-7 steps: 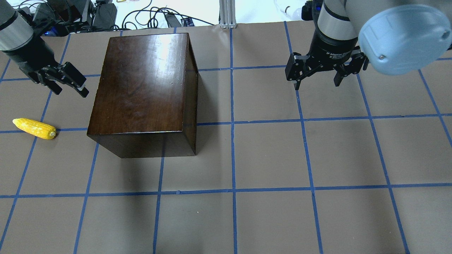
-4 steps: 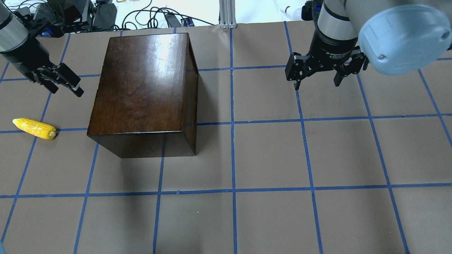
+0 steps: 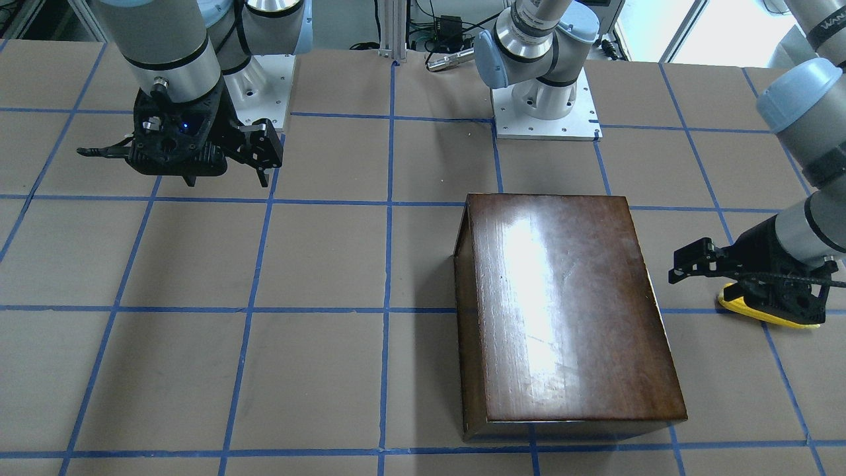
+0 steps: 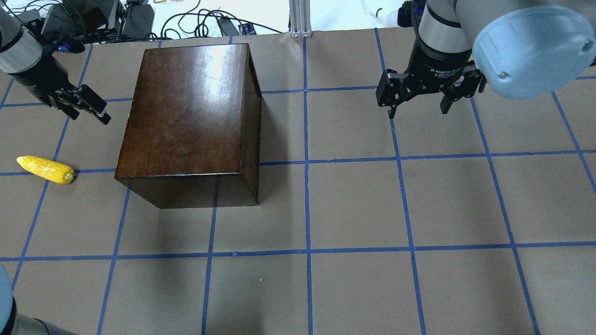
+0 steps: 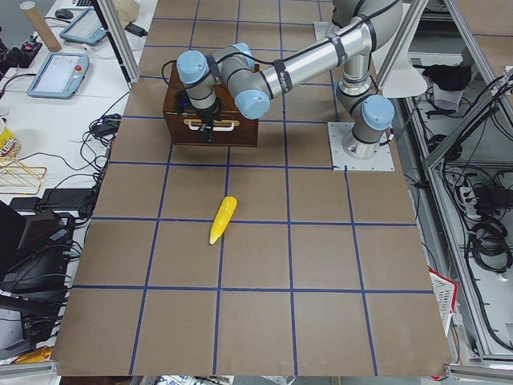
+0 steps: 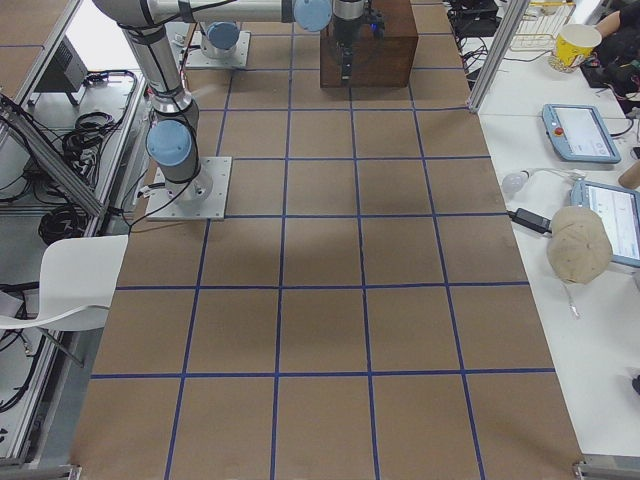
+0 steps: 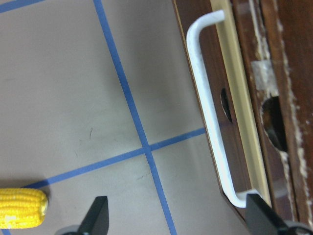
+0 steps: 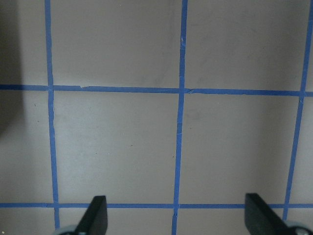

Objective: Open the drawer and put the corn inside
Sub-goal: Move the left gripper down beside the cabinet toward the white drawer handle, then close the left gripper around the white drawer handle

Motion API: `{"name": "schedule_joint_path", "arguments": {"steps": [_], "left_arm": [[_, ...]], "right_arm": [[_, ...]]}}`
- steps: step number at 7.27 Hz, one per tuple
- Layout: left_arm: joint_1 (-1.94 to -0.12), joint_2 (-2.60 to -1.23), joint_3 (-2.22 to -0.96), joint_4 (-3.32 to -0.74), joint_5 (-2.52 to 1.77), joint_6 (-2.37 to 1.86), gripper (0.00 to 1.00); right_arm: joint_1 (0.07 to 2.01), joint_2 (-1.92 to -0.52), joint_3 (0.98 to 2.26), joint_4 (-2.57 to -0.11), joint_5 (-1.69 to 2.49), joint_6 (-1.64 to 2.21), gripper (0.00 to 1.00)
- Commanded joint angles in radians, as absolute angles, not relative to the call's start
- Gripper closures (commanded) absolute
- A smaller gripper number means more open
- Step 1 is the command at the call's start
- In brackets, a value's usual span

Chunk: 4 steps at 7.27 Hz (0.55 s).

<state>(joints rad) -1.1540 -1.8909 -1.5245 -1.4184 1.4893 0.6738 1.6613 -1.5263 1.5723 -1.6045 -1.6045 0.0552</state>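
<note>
The glossy dark-brown box (image 4: 186, 111) stands left of the table's middle. Its drawer (image 7: 215, 83) is shut; the left wrist view shows the chipped dark front with a white handle (image 7: 208, 112). The yellow corn (image 4: 45, 169) lies on the table left of the box, and also shows in the left wrist view (image 7: 22, 214). My left gripper (image 4: 88, 116) is open and empty, hovering beside the box's left face, apart from the handle and farther back than the corn. My right gripper (image 4: 419, 100) is open and empty over bare table at the far right.
The table is brown paper with a blue tape grid (image 4: 307, 163). Cables and gear (image 4: 139, 18) lie beyond its far edge. My left arm's elbow (image 4: 9, 307) shows at the overhead view's bottom left corner.
My left gripper has drawn a little back and to the left, away from the box. The corn, the box and the right arm have not moved.
</note>
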Motion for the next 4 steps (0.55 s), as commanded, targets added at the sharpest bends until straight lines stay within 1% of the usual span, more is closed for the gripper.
{"name": "schedule_joint_path", "arguments": {"steps": [1, 4], "left_arm": [[-1.155, -1.910, -1.529, -1.407, 1.479, 0.666, 0.00], [-1.152, -1.927, -1.534, -1.405, 1.419, 0.660, 0.00]], "right_arm": [[1.661, -1.526, 1.572, -1.605, -1.605, 0.055, 0.00], [1.661, -1.526, 1.572, -1.605, -1.605, 0.055, 0.00]]}}
